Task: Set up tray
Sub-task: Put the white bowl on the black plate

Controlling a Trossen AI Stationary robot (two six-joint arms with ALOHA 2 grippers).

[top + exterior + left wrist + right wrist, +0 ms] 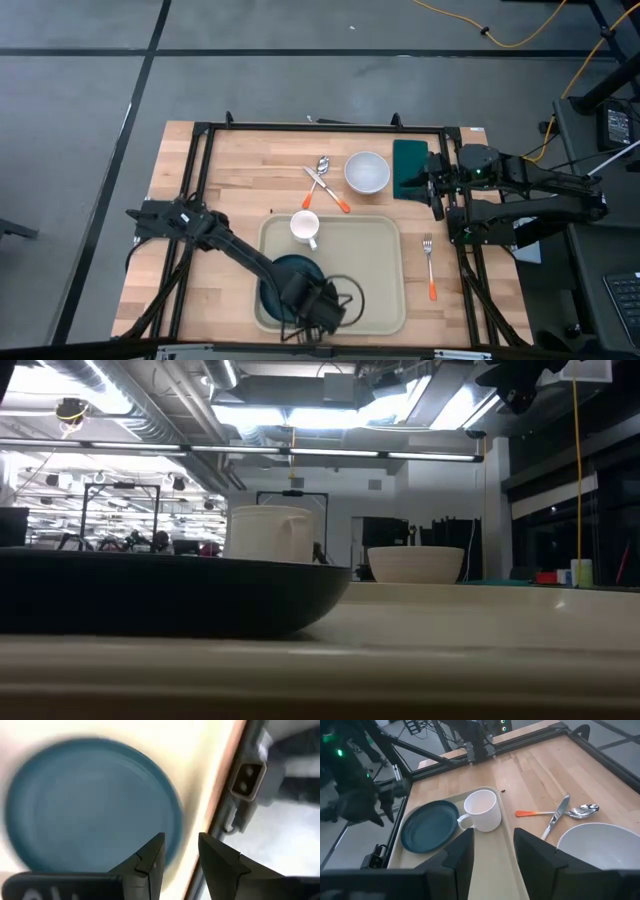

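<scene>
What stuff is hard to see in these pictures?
- High view: the left end effector and its arm cover part of the blue plate on the tray.
- Low view: the plate's dark rim hides the mug's bottom.
- Right wrist view: the white bowl is cut off by the picture's edge.
- Left wrist view: the plate is blurred.

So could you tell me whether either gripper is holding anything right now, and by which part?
Nothing is held. The left gripper stands open above the blue plate in the tray; the right gripper is open and empty.
</scene>
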